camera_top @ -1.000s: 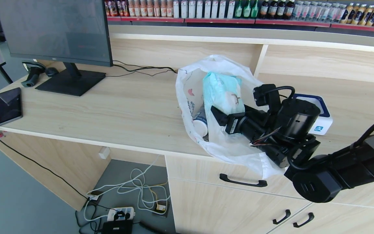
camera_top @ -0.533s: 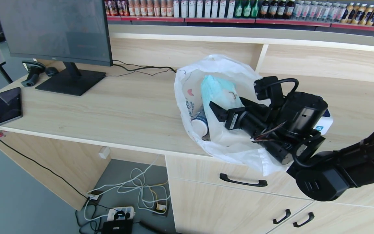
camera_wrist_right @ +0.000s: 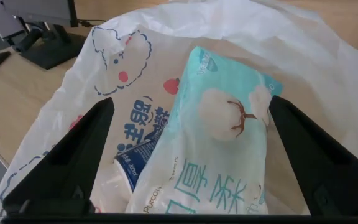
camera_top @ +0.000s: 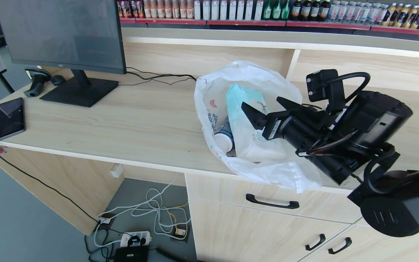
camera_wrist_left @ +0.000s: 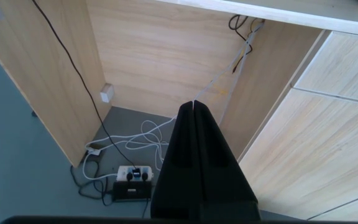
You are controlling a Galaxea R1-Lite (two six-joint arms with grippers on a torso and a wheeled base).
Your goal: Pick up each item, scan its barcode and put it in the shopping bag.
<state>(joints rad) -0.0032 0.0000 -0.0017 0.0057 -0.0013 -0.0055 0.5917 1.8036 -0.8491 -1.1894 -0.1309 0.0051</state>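
Right hand (camera_top: 262,104) gapes empty at the mouth of the white shopping bag (camera_top: 209,91), mid-frame on the tabletop (camera_top: 140,120); the teal tissue pack (camera_top: 242,98) lies inside. Left hand (camera_wrist_left: 194,112) is pinched closed on nothing.

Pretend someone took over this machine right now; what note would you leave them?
Right gripper: open, empty, hovering at the mouth of the shopping bag.
Left gripper: shut, empty, held high before the counter, above floor cables.
Things: the bag lies on the counter; a tissue pack and a white-capped container are inside.
Done: those two bagged.
Left: back the right arm out; scan and bag any further items.
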